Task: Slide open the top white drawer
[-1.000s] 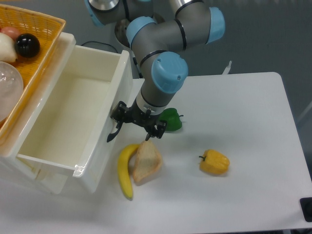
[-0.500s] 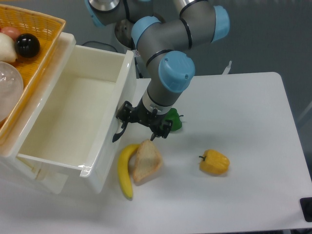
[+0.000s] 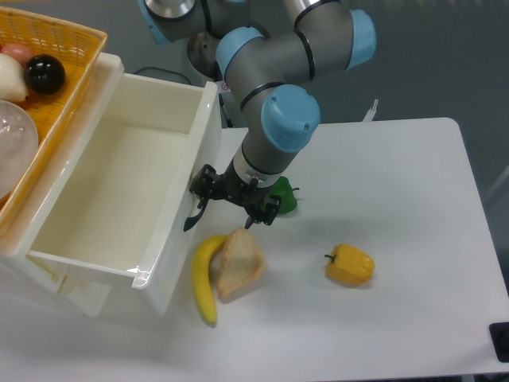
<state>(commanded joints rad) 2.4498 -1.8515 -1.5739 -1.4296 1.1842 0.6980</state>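
We see the top white drawer (image 3: 119,191) pulled well out. The gripper (image 3: 231,208) sits at its black handle (image 3: 193,212); the fingers are open and do not clasp it.

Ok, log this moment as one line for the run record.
phase: pulling | top drawer: slid well out, empty | gripper: at its black handle, open, not grasping | nearby: banana, bread
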